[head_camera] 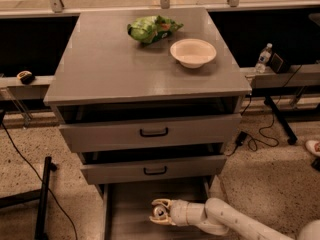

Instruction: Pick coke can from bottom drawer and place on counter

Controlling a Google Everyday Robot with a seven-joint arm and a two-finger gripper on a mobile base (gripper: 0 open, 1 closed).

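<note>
The bottom drawer (131, 209) is pulled out at the foot of the cabinet, and its grey floor shows. My gripper (159, 213) reaches into it from the right on a white arm. Its fingers (161, 203) are closed around a small round thing with a silvery top, the coke can (159, 212). Most of the can is hidden by the fingers, and its red side does not show. The counter (115, 64) is the grey cabinet top, well above the gripper.
A green bag (152, 28) and a cream bowl (193, 52) lie at the back right of the counter. Two grey drawer fronts (150, 132) with black handles overhang the bottom drawer. A water bottle (263, 58) stands on a ledge to the right. Cables cross the floor on both sides.
</note>
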